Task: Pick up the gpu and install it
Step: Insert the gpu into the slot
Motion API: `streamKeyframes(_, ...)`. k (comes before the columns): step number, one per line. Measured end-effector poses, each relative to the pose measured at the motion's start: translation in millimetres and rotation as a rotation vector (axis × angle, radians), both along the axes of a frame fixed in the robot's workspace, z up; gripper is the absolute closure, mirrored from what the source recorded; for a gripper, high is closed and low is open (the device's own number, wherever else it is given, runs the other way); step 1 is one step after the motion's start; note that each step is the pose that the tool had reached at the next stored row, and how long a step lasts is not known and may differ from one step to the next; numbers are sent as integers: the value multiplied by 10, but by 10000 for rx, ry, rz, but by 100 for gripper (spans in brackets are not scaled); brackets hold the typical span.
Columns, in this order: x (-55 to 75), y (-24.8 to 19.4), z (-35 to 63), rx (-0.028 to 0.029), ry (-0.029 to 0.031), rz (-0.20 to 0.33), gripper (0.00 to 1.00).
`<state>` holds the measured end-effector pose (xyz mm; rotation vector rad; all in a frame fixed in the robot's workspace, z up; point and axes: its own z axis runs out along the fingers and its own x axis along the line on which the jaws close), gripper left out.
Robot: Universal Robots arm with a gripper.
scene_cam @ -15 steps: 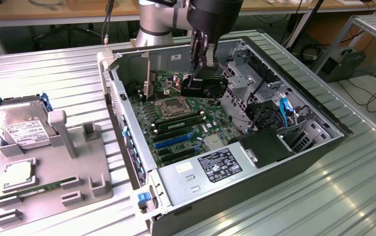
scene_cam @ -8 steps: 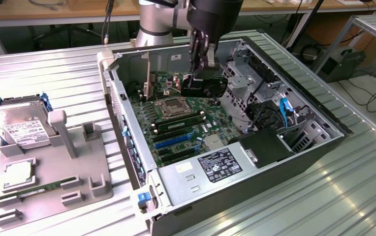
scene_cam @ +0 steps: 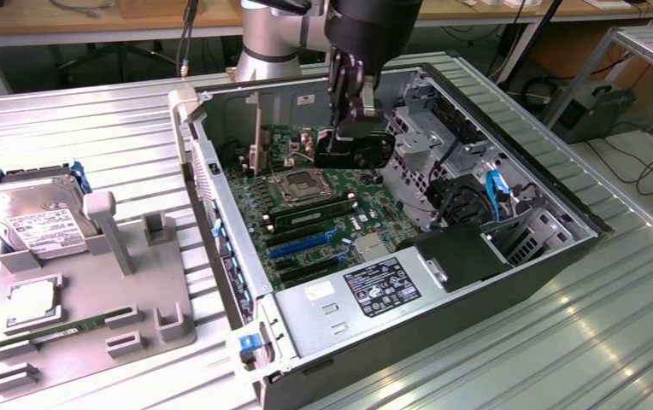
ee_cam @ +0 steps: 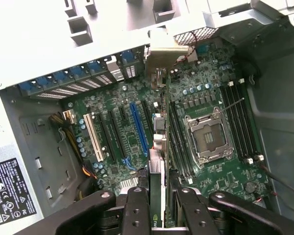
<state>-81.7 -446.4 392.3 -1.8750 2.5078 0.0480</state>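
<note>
My gripper (scene_cam: 347, 141) hangs high over the open computer case (scene_cam: 532, 248), above the motherboard near the CPU socket (scene_cam: 300, 184). In the wrist view my gripper (ee_cam: 159, 198) is shut on the gpu (ee_cam: 157, 181). This thin green card is seen edge-on between the two black fingers (ee_cam: 137, 205). It runs away from the fingers to its metal bracket (ee_cam: 159, 63) at the case's slotted rear wall. The card lies over the board between the blue expansion slot (ee_cam: 139, 127) and the memory slots beside the CPU socket (ee_cam: 208, 137). I cannot tell whether it touches a slot.
A grey fixture (scene_cam: 132, 316) on the exterior view's left holds a hard drive (scene_cam: 30, 218), a processor (scene_cam: 30, 295) and a RAM stick (scene_cam: 64, 329). The labelled power supply (scene_cam: 378, 286), the drive cage (scene_cam: 418, 137) and cables (scene_cam: 492, 192) crowd the inside of the case.
</note>
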Motion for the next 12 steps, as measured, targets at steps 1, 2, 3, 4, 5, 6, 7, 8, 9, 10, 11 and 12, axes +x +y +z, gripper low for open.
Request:
streamKeyframes(1, 0, 0, 0, 0, 0, 39, 74)
streamKeyframes(2, 0, 0, 0, 0, 0, 88, 74)
streamKeyframes(3, 0, 0, 0, 0, 0, 126, 74)
streamKeyframes(4, 0, 0, 0, 0, 0, 161, 74)
streamKeyframes(5, 0, 0, 0, 0, 0, 199, 74)
streamKeyframes(6, 0, 0, 0, 0, 0, 244, 74)
streamKeyframes(7, 0, 0, 0, 0, 0, 279, 74)
streamKeyframes(8, 0, 0, 0, 1, 0, 323, 74)
streamKeyframes(9, 0, 0, 0, 0, 0, 359, 74)
streamKeyframes(10, 0, 0, 0, 0, 0, 395, 74)
streamKeyframes(11, 0, 0, 0, 0, 0, 429, 74)
streamKeyframes(12, 0, 0, 0, 1, 0, 467, 74)
